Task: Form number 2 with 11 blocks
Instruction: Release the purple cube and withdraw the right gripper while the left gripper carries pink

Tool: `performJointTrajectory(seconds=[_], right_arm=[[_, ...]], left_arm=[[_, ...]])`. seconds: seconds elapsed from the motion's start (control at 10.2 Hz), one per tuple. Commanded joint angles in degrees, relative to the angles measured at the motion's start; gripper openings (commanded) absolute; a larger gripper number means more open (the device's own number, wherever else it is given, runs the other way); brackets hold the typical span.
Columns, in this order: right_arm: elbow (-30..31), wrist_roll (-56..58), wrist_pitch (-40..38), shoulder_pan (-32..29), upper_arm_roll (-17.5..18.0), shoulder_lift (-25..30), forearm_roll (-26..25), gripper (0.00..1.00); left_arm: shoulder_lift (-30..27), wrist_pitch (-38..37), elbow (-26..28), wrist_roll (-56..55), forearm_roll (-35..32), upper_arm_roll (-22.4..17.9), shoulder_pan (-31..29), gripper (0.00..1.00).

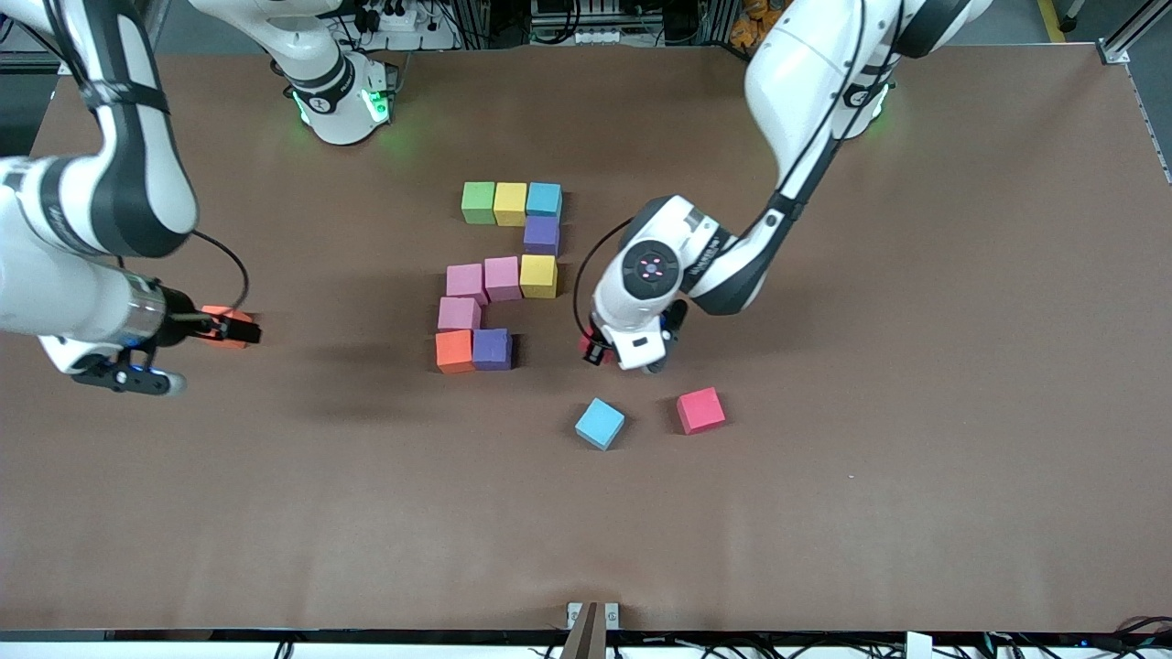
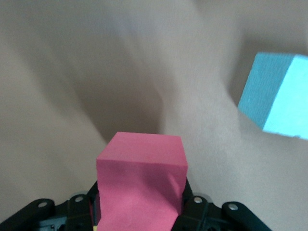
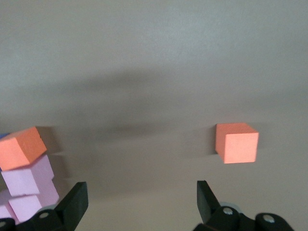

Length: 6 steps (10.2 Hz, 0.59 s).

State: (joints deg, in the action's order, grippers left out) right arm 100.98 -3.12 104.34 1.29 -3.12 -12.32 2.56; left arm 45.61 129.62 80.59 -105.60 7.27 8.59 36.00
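**Red cube in the left pincer, one place open in the digit**

The left pincer [image 2: 139, 216] was clenched on a red cube [image 2: 142, 185], its black fingers [image 2: 79, 209] pressing two opposite side faces. It hung over the table [image 1: 824, 513], just beside the last row of the number 2 [image 1: 502, 275]. The cube looked matte and foamy, so it was probably very light and a little soft. A gentle squeeze on flat parallel faces, near the middle, should be enough, and the rough surface should not slip. Too much force might dent it.

Near this pincer lay a light blue cube [image 1: 600, 423] and another red cube [image 1: 700, 410], both loose on the table. Farther off stood the digit with ten cubes. Its last row had only an orange cube [image 1: 454, 351] and a purple cube [image 1: 492, 349].

Well apart, the right pincer [image 3: 139, 202] was moving with its jaws released, holding nothing, over a second orange cube [image 3: 237, 142].

In the front view the left wrist hid the held cube almost fully. Only a red edge showed.
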Motion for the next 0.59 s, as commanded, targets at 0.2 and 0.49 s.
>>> performJointTrajectory(seconds=[0.2,0.49], right_arm=[[2.4,5.5,2.7,-0.1,0.5,9.5,-0.7,1.0],[-1.7,7.7,-0.4,-0.8,0.7,10.5,-0.8,1.0]], left_arm=[[5.4,7.0,-6.3,-9.0,1.3,-1.2,3.3,0.0],[6.7,11.6,-7.4,-18.9,1.3,-3.8,7.1,0.0]])
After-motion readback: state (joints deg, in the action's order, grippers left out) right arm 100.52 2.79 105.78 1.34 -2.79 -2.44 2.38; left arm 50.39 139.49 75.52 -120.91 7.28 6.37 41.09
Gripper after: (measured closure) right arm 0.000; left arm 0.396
